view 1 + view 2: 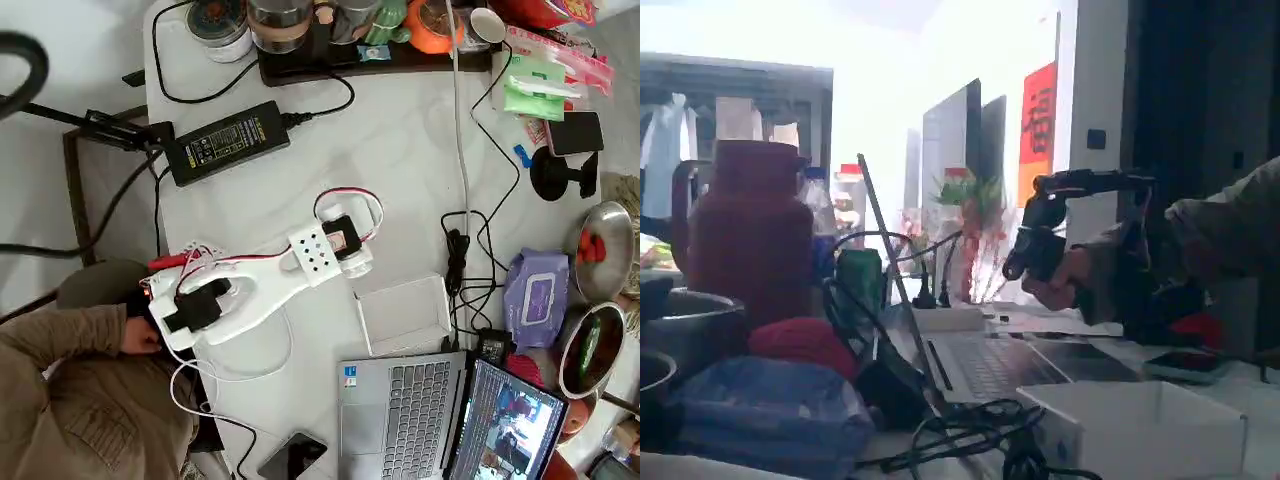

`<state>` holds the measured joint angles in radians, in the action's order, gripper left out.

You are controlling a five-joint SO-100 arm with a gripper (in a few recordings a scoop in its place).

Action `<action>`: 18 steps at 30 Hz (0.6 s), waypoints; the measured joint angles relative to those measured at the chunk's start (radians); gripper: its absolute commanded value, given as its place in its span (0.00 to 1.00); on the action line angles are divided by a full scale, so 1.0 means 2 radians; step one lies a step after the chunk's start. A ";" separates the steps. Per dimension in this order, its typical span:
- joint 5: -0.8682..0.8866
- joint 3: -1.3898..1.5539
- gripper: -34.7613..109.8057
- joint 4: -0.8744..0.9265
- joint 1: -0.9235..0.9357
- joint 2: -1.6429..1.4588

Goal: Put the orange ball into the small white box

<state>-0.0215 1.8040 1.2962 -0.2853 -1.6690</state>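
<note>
My claw [362,262] hangs over the white counter [400,150], just up and left of the small white box [405,315] in the overhead view; its jaws are well parted, but I cannot tell whether they hold anything. The box sits beside an open laptop [400,415]. A black power brick [228,142] lies farther back, clutter lines the counter's edges, and a person's sleeve [70,370] is by my base.

White plastic arm [262,285], black motors, perforated wrist plate, red-white cable loop, possibly dark hand [1025,262]
</note>
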 measured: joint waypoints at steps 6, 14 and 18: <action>0.002 0.000 0.47 0.000 0.019 0.000; -0.003 -0.001 0.47 0.000 0.055 0.037; -0.004 -0.001 0.47 -0.014 0.063 0.068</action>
<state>-0.0291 1.8024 1.2686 -0.1595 -1.5324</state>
